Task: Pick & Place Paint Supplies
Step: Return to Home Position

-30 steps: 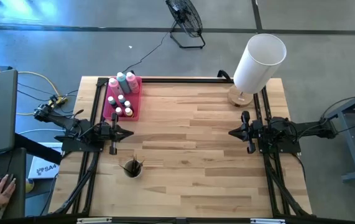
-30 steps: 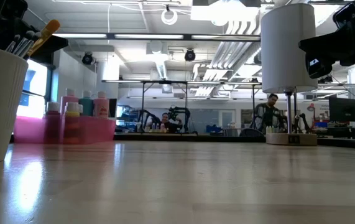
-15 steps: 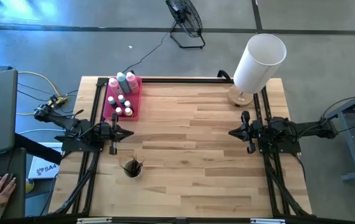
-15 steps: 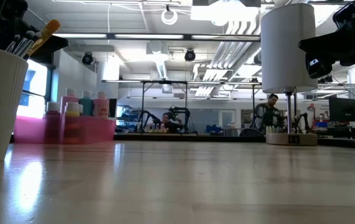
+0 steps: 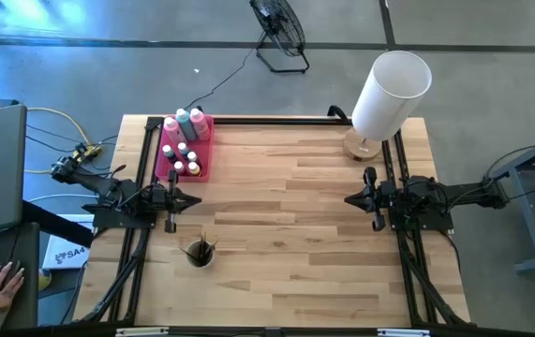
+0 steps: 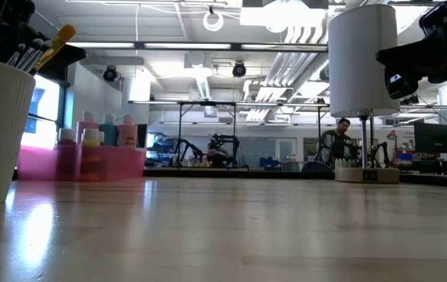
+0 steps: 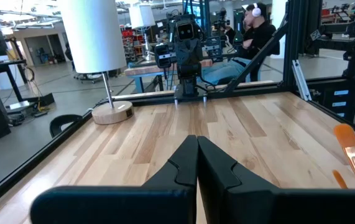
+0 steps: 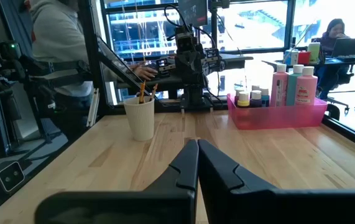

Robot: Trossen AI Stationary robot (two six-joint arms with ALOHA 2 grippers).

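1. The left tool [image 5: 196, 198] is hovering at the left edge of the surface [image 5: 295, 243], its 2 fingers [image 7: 183, 163] pressing together with nothing between them.
2. The right tool [image 5: 349, 199] is hovering at the right edge, facing the left one, its jaws likewise meeting on nothing.
3. The 3 squeeze bottles [image 5: 184, 124], 2 pink and 1 teal, are standing at the far end of the pink tray [image 5: 209, 154], which is lying near the far left corner.
4. The small paint pots [image 5: 192, 168] are sitting in the same tray, on the near side of the bottles.
5. The brushes [image 8: 142, 93] are standing in the pale cup [image 8: 143, 119], which is standing beside the left tool, apart from the tray.
6. The white lampshade [image 5: 393, 89] is standing at the far right corner.
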